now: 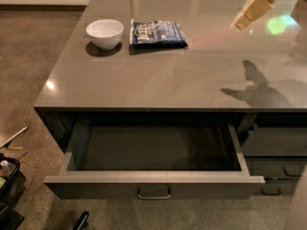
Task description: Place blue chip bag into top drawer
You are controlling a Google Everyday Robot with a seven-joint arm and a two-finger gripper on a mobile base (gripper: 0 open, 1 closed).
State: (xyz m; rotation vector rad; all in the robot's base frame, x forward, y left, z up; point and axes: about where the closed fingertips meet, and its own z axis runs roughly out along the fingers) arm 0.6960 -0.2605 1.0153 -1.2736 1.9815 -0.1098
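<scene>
The blue chip bag (pixel 159 33) lies flat on the grey countertop (pixel 168 75), at the back left, just right of a white bowl (pixel 104 32). The top drawer (pixel 153 178) stands pulled out below the counter's front edge; its dark inside is bare and its curved metal handle (pixel 153 194) is centred on the front. My gripper (pixel 245 17) hangs above the counter at the upper right, well to the right of the bag and apart from it. It holds nothing that I can see. Its shadow (pixel 256 87) falls on the counter's right side.
Narrower dark drawers (pixel 276 155) sit to the right of the open drawer. The brown floor (pixel 33 56) lies to the left, with a stick-like tool (pixel 13 138) and a dark bin with clutter (pixel 7 181) at the lower left.
</scene>
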